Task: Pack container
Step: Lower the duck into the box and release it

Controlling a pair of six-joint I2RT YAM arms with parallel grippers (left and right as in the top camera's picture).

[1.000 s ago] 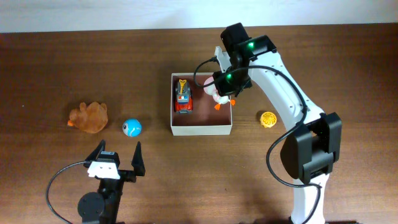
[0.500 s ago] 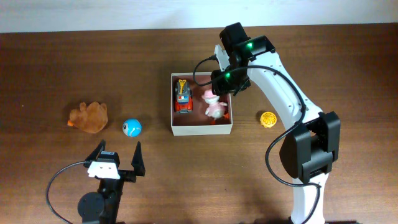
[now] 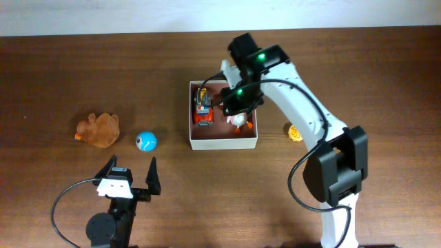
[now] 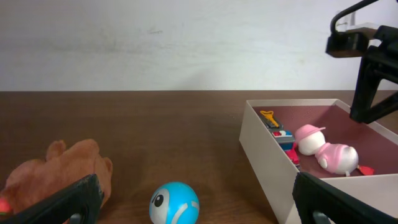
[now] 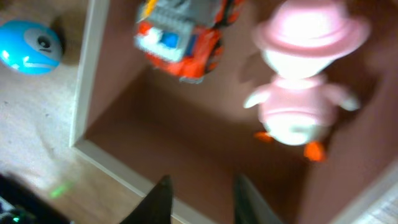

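The container (image 3: pixel 224 145) is a square cream-walled box with a brown inside, at the table's middle. In it lie a red toy truck (image 3: pixel 202 108) on the left and a pink duck toy (image 3: pixel 238 121) on the right. My right gripper (image 3: pixel 234 103) hovers over the box, open and empty. In the right wrist view its fingertips (image 5: pixel 158 199) hang over the box floor near the wall (image 5: pixel 84 81), with the truck (image 5: pixel 183 34) and duck (image 5: pixel 305 93) beyond. My left gripper (image 3: pixel 131 180) is open and empty near the front edge, facing the blue ball (image 4: pixel 174 202).
A brown plush (image 3: pixel 98 129) and a blue ball (image 3: pixel 145 141) lie left of the box. A yellow ball (image 3: pixel 295 131) lies right of it, partly hidden by my right arm. The left wrist view shows the plush (image 4: pixel 56 174) and the box wall (image 4: pixel 273 155).
My right gripper let go of the pink duck, which now lies in the box. The gripper then moved left over the box. The left arm has not moved.
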